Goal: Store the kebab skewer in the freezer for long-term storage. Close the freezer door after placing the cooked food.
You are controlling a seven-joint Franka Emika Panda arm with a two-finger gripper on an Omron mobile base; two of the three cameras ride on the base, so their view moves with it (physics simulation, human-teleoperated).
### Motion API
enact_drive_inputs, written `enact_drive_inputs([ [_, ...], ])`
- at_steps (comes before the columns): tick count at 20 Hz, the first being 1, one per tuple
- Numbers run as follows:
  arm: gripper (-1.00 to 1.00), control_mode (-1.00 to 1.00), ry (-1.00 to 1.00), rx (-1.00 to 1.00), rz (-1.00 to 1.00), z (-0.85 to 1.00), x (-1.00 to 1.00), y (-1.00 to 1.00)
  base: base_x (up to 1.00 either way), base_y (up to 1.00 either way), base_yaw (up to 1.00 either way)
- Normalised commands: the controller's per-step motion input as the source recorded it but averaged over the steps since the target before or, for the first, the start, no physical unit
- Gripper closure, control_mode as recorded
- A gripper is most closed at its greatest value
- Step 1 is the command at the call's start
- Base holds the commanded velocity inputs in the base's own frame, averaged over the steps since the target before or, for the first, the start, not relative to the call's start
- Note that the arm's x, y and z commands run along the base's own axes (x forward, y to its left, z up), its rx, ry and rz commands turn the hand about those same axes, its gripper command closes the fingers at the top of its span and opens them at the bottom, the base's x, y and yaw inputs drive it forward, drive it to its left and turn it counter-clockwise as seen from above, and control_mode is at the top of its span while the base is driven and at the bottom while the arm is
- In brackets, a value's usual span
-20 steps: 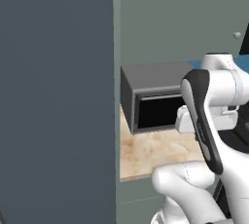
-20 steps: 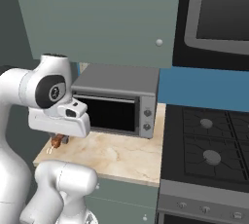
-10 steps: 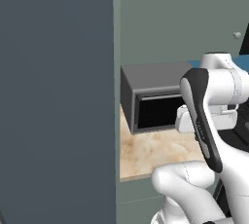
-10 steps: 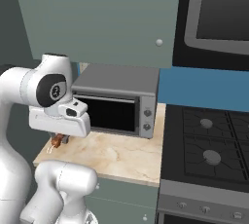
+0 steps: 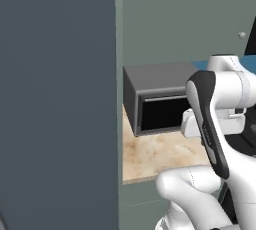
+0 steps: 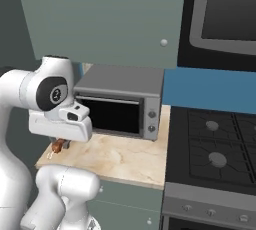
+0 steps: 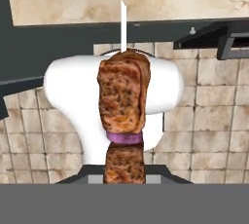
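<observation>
The freezer door stands left of the microwave, a tall dark panel beside the counter the microwave sits on. Out from the microwave's front, over the counter's left edge, the kebab skewer hangs from the gripper — brown chunks, a purple slice, white tip. The fingers themselves are hidden — I cannot tell how wide they stand. Right of the microwave lies the stove.

Glossy white rounded arm segments, dark grey joint panels, round grey joint cap
</observation>
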Motion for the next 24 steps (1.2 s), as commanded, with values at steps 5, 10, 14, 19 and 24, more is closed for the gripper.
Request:
enact_drive_inputs([
  [5,1.0,1.0,0.0,0.0,0.0,0.0,0.0,0.0,-0.52,0.0,0.0],
  [10,1.0,1.0,0.0,0.0,0.0,0.0,0.0,0.0,-0.5,0.0,0.0],
  [14,1.0,1.0,0.0,0.0,0.0,0.0,0.0,0.0,-0.52,0.0,0.0],
  [19,1.0,1.0,0.0,0.0,0.0,0.0,0.0,0.0,-0.59,0.03,0.0],
  [24,1.0,1.0,0.0,0.0,0.0,0.0,0.0,0.0,-0.58,0.11,0.0],
])
